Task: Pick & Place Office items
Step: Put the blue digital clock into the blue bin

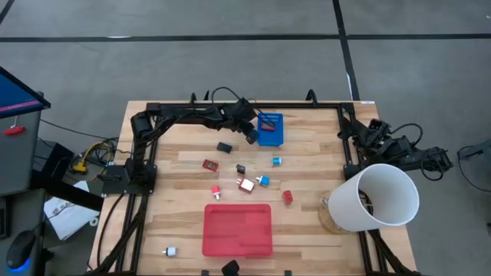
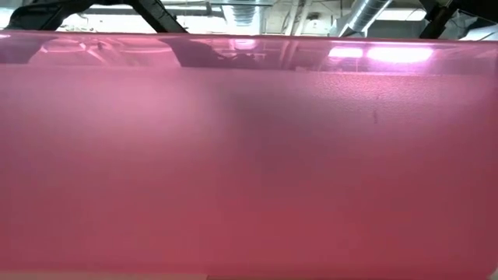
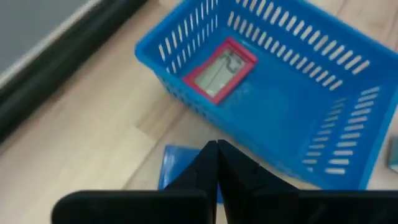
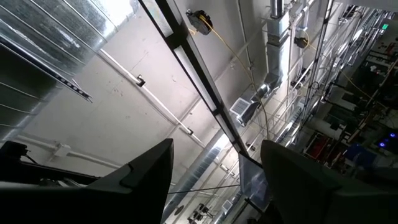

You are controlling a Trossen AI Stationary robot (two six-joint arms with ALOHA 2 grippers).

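Several small office items lie loose on the wooden table: a black one, a red one, a blue one and a red block. A blue perforated bin stands at the far middle. A red-framed piece lies on the bin's floor. My left gripper is shut and slants down just outside the bin's near-left wall. A flat blue piece shows right under its fingertips. My right gripper waits open at the table's far right, pointing up at the ceiling. My left gripper's shut fingertips stand over the flat blue piece's edge, slanting down toward the bin. The fingers hide where they meet it, so I cannot tell whether they touch or hold it.
A flat red tray sits near the front middle, and its wall fills the low view. A large white cup stands tilted at the right edge. A white piece and a black one lie near the front edge.
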